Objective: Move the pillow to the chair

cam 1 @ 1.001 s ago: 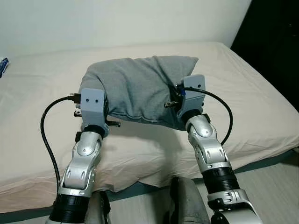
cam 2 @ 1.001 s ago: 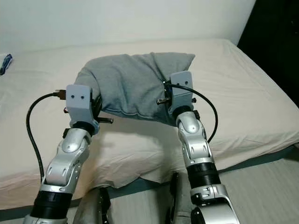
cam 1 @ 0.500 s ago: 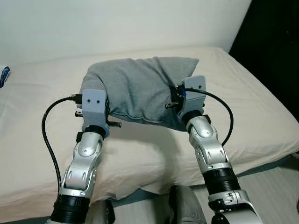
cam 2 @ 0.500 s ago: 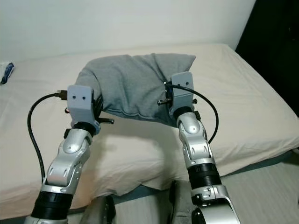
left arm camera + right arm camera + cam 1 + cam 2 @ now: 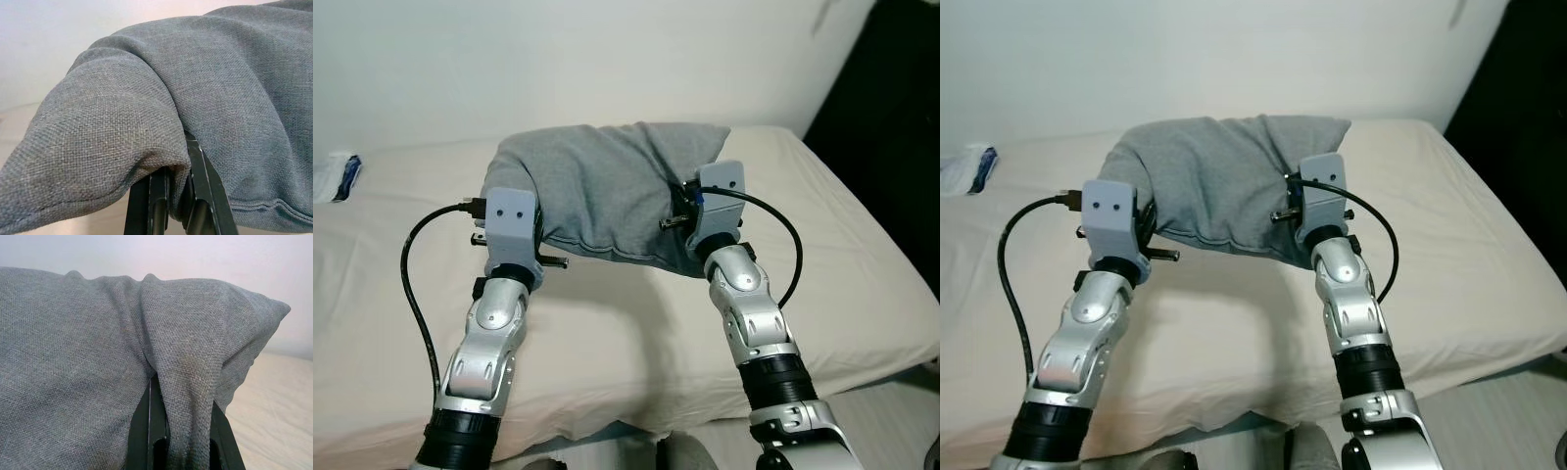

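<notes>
I have the grey pillow [image 5: 602, 186] up in the air between both arms, hanging above the bed [image 5: 862, 274] and clear of its cream sheet. My left pincer [image 5: 172, 196] is clamped on a bunched fold at the pillow's left end; in the left wrist view its black fingers [image 5: 152, 205] stand close together with cloth pinched between them. My right pincer [image 5: 178, 433] grips the other end the same way, a ridge of grey fabric squeezed between its narrow fingers [image 5: 142, 431]. The pillow sags a little in the middle, its lower seam level with the two wrist housings. Far off on the bed's left side, near the wall [image 5: 558, 59], lies a small blue and white packet [image 5: 337, 176]
</notes>
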Available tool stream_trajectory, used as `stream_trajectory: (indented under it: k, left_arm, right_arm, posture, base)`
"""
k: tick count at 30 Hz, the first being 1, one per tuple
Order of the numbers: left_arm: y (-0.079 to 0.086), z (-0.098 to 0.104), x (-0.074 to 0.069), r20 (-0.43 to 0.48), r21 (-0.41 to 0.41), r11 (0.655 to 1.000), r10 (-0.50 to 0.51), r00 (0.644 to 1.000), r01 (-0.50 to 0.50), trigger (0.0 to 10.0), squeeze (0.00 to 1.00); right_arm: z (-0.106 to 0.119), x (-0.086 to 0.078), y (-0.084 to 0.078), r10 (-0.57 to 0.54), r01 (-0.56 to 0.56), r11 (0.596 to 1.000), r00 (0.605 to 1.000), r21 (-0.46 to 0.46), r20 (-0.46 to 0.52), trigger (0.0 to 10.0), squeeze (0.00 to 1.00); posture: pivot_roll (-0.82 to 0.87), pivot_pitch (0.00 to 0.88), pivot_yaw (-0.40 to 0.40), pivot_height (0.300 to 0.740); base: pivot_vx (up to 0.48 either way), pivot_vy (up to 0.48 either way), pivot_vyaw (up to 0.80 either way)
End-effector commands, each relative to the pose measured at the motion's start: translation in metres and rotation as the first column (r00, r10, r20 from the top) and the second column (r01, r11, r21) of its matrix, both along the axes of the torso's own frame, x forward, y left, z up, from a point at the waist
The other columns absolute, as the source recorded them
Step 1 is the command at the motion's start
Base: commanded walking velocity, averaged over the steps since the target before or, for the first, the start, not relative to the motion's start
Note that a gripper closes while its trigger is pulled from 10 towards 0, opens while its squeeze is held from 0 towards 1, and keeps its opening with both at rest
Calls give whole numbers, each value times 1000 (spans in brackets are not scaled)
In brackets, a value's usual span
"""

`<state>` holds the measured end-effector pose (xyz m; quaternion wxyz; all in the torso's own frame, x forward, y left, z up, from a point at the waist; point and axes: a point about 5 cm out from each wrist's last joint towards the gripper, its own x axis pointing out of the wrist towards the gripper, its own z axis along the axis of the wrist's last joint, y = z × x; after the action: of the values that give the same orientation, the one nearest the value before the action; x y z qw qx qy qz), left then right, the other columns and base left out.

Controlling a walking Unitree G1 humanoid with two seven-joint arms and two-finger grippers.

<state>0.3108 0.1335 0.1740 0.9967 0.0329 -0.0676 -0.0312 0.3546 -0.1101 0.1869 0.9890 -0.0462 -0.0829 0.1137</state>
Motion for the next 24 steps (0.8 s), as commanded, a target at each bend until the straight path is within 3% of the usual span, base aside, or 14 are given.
stream_trajectory:
  k: [1,9,24]
  left_arm:
    - [-13,4,-3,32,12,998,-69,997,69,10000,0]
    - [-12,5,-3,35,9,998,-65,997,65,10000,0]
    - [-12,4,-2,36,5,998,-65,997,65,10000,0]
  right_arm:
    - [12,-2,17,79,-79,997,996,-6,52,10000,0]
    - [13,-2,18,84,-84,996,995,-9,53,10000,0]
    - [15,-1,18,71,-71,997,995,-9,72,10000,0]
  posture:
    - [-19,112,-38,707]
    - [-21,110,-41,740]
    - [-23,107,-41,740]
  base:
    - [0,0,0]
    - [0,0,0]
    - [0,0,0]
